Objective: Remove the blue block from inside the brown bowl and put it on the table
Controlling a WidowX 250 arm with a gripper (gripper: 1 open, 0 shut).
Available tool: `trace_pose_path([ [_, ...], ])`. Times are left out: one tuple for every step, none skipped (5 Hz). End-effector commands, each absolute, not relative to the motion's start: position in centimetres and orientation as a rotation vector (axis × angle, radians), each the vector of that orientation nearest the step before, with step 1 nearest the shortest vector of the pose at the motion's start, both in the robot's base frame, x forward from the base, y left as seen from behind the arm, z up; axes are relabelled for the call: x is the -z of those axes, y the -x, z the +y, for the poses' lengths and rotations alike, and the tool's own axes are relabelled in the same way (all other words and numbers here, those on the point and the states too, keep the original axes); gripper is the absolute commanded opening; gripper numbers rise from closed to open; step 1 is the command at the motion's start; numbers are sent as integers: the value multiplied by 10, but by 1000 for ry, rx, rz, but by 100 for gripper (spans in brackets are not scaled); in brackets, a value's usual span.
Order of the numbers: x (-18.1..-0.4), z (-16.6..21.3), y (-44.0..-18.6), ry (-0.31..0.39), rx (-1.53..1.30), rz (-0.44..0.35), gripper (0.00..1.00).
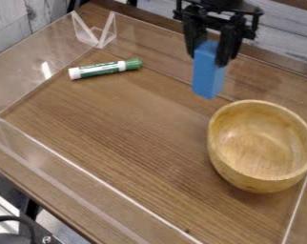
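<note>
End effector: the black gripper (pixel 209 36) is at the top of the view, right of centre, pointing down toward the far part of the work area. Its jaws are closed on the upper part of the blue block (pixel 207 71), one finger on either side. The block is upright with a slight lean, its lower part projecting below the fingertips. Whether its bottom face touches the surface cannot be determined from this angle.

Containers: one found, the brown bowl (pixel 259 147) — round, light-brown wood, thick rim, opening upward, standing near the right side of the view. Its interior is visible and holds nothing. The block is outside it, beyond the rim on the far side and toward the left in the view, with a gap showing between the two.

Other items: a green-and-white marker (pixel 105 69) lies on its side in the far left part of the table (pixel 118 124), well apart from both block and bowl. A small clear plastic piece (pixel 96 30) stands at the far left corner, beyond the marker.

Edges and room: low clear walls bound the dark-brown wood-grain top at the left and along the far side. The bowl sits close to the right-hand edge — little surface shows between them. Bare wood extends across the middle and the near part, left of the bowl, and also between marker and block.
</note>
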State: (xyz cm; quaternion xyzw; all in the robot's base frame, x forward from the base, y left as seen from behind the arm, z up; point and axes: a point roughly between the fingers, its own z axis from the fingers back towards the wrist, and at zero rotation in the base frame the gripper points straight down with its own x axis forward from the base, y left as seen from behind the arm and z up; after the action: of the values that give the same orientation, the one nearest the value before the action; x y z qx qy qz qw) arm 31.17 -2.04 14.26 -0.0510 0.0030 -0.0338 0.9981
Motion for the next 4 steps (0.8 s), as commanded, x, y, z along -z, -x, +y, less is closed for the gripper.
trace_pose_path([
  [-164,-13,-313,93,90,-91,0],
  [-161,-10,-314,89,108,-115,0],
  [-160,-8,-314,87,115,-139,0],
  [-149,-6,-317,81,119,-153,0],
])
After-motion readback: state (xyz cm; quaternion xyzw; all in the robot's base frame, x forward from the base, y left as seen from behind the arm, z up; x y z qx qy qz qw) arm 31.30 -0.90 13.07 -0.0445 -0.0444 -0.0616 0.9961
